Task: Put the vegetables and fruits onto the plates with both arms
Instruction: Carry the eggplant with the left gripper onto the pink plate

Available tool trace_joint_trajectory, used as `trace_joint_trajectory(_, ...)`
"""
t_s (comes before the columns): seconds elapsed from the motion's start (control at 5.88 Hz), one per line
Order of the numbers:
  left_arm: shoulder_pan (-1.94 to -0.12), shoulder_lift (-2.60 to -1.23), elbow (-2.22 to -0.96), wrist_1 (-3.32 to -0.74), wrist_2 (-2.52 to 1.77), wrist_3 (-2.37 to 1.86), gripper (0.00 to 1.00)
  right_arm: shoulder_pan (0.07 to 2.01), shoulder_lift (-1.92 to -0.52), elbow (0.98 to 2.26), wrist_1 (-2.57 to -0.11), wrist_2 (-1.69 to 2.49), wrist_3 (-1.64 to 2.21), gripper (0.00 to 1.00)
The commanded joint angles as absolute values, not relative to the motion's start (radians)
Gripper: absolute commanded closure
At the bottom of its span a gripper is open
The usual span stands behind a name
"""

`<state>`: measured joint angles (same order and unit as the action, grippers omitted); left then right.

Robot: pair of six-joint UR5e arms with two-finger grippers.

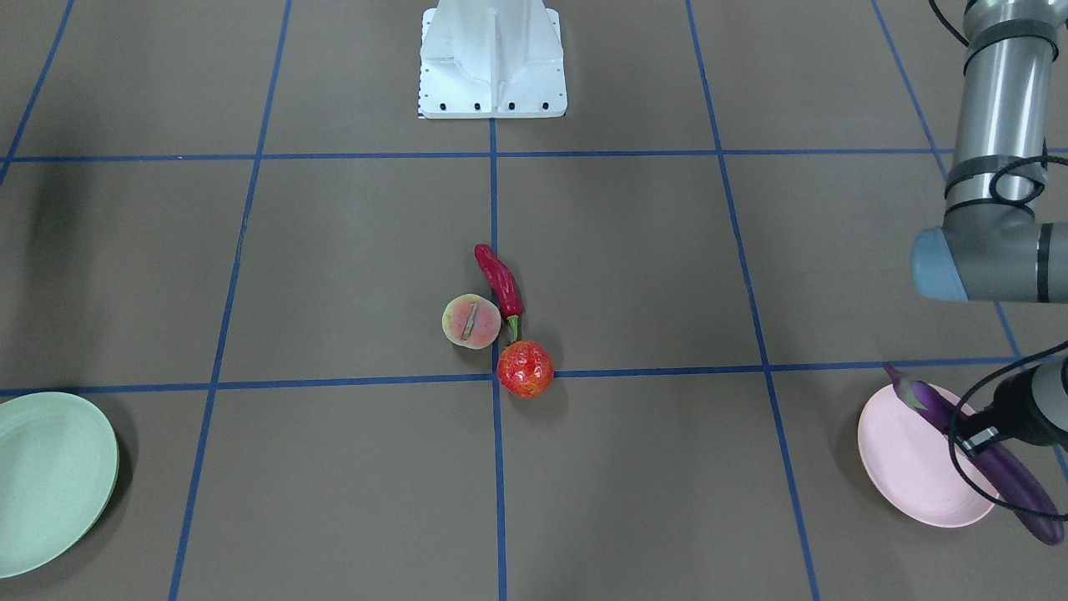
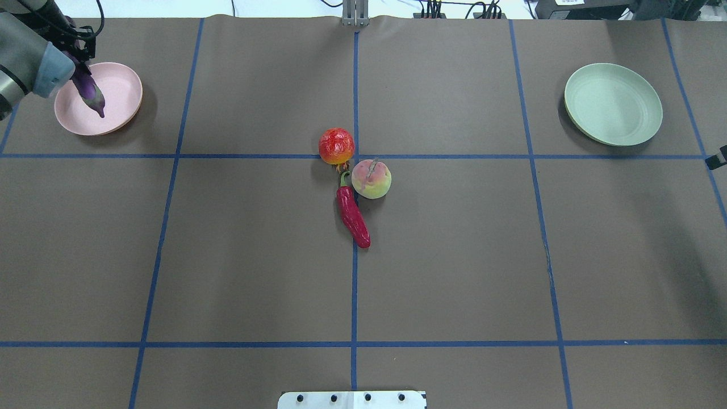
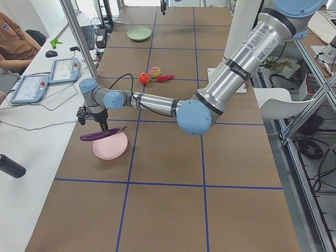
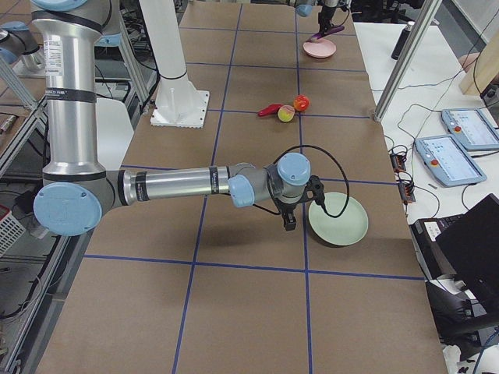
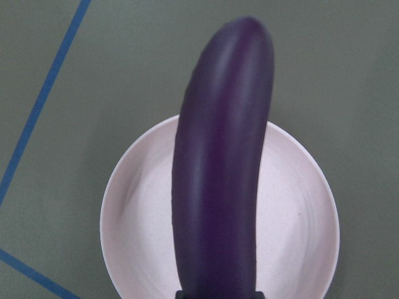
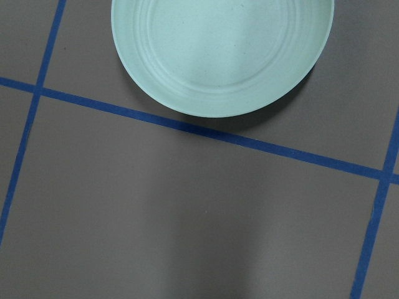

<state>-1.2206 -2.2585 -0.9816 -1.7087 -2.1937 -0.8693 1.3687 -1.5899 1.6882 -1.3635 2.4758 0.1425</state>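
My left gripper point(image 1: 972, 438) is shut on the purple eggplant point(image 1: 1022, 492) and holds it level just above the pink plate point(image 1: 905, 459). In the left wrist view the eggplant point(image 5: 221, 187) hangs across that plate point(image 5: 293, 212). The red chili point(image 2: 352, 216), the peach point(image 2: 371, 179) and the red-orange fruit point(image 2: 336, 145) lie close together at the table's centre. The mint green plate point(image 2: 613, 105) is bare and also fills the top of the right wrist view point(image 6: 218, 50). My right gripper point(image 4: 290, 222) hovers low beside it, and it is open.
The white pedestal base point(image 1: 492, 67) stands at the robot's edge of the table. Blue tape lines point(image 2: 354, 284) grid the brown mat. A side bench with tablets point(image 3: 31, 86) and an aluminium post point(image 3: 79, 37) border the side opposite the pedestal.
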Motion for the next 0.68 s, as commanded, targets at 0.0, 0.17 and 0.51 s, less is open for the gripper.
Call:
trace_joint_trajectory(0.0,-1.204,-2.272,-0.908,-1.775,-2.213,-0.868,0.63,1.365,-1.58,1.692,-1.362,2.477,0.196,0.0)
trace_joint_trajectory(0.17,-1.189,-2.263,-0.92,-1.776,-2.215,-0.87,0.59,1.365,-1.58,1.695,-1.362,2.471,0.196,0.0)
trace_joint_trajectory(0.51,-1.187,-2.238,-0.931,-1.779,-2.23,-0.855,0.26,1.365,-1.578,1.698,-1.362,2.473,0.205,0.0)
